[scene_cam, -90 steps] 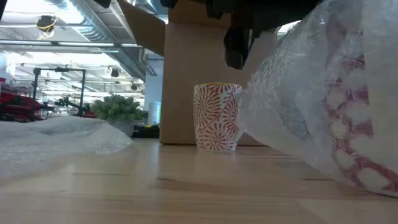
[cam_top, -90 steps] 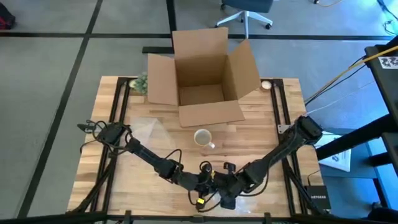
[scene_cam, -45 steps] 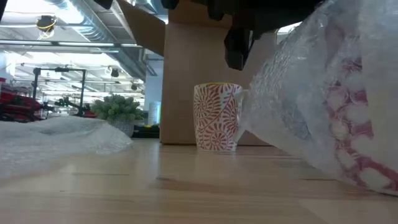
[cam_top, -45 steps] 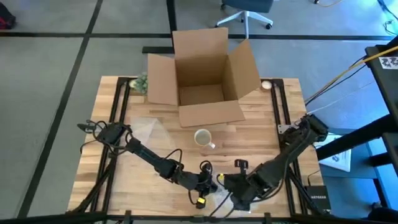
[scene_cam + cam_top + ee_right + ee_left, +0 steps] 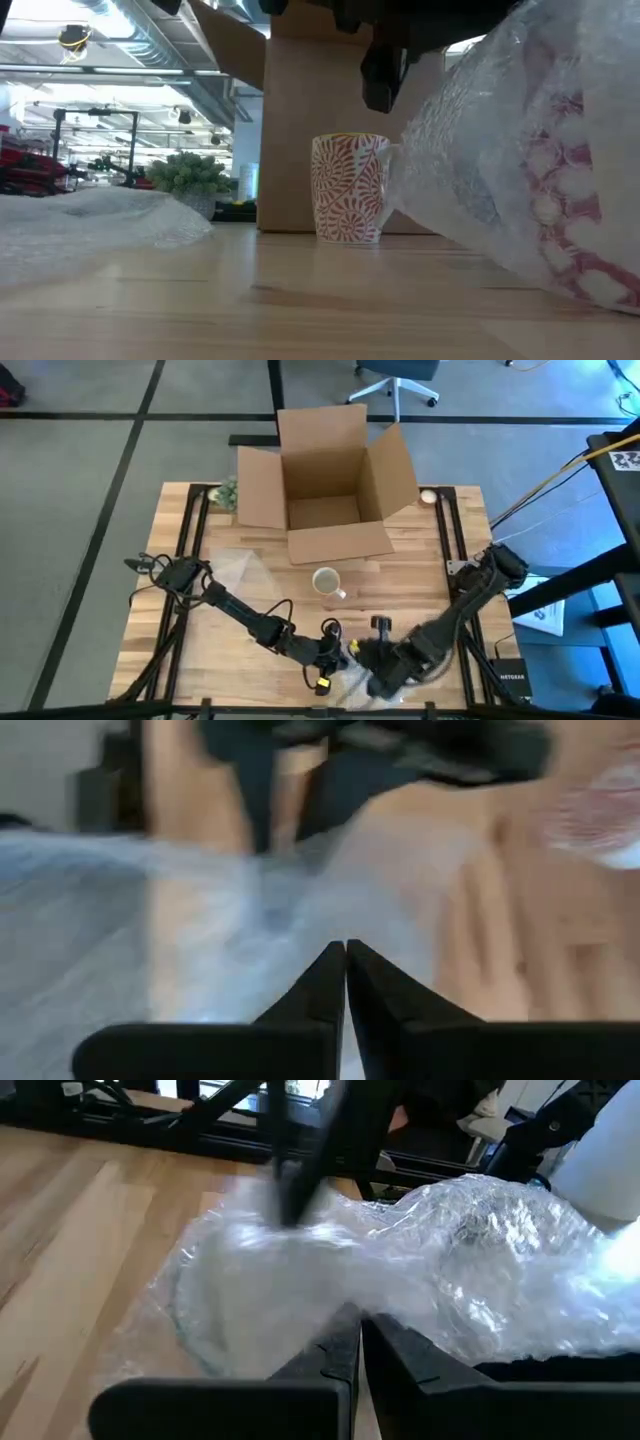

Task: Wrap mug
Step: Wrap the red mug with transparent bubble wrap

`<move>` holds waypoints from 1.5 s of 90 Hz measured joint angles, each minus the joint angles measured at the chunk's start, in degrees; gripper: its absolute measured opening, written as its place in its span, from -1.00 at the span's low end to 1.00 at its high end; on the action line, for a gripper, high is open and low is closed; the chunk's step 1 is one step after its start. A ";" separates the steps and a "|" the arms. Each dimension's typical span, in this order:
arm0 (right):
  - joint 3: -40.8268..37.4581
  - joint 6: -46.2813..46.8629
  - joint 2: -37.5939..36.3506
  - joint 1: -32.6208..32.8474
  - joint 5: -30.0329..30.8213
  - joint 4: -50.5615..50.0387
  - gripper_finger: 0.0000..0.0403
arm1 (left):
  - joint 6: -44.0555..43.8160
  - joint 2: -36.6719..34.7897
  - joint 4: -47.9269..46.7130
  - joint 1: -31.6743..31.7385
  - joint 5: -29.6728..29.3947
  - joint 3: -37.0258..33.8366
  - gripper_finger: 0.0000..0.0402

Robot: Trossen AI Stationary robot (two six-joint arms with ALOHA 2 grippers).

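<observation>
As my right arm swings back from the middle of the near edge toward the right, my right end effector (image 5: 385,678) ends up further right, about as far from that edge as before, and a sheet of bubble wrap (image 5: 355,678) now shows beneath it at the near edge, where half a second ago about as much of it showed. My left end effector (image 5: 335,656) has barely shifted; it sits just beside the right one, near the middle of the near edge.

Both wrist views show my fingers pressed together with the clear film bunched right at their tips, so I judge each end effector is clenched on the bubble wrap, though the exact pinch is hidden.

One mug (image 5: 325,581) stands upright and bare near the centre of the table, just in front of the open cardboard box (image 5: 325,485), well apart from both end effectors. A second piece of wrap (image 5: 238,568) lies flat toward the left side.

To my mind this means I am wrapping a second mug in the sheet at the near edge; that red-and-white mug is already inside it, so the wrapping is under way.
</observation>
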 joint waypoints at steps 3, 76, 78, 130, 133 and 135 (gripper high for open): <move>-0.67 0.62 0.54 -0.17 -0.24 -0.01 -1.00 | 0.02 0.00 -0.02 0.00 -0.02 0.00 -1.00; 2.11 0.28 0.86 -3.80 -14.39 -3.41 -1.00 | -0.13 0.02 0.14 -0.04 0.12 -0.02 -1.00; 3.01 0.45 0.40 -3.43 -13.99 -4.84 -1.00 | -0.13 0.02 0.13 -0.05 0.21 -0.02 -1.00; 6.21 5.10 2.36 3.55 -4.44 -1.40 -1.00 | -1.15 0.42 0.37 0.29 0.46 -0.27 -1.00; 6.21 5.62 2.38 3.64 -3.97 -3.00 -1.00 | -1.29 0.42 0.42 0.33 0.49 -0.28 -1.00; 6.21 6.12 2.38 3.67 -3.50 -4.00 -1.00 | -1.42 0.42 0.37 0.33 0.48 -0.28 -1.00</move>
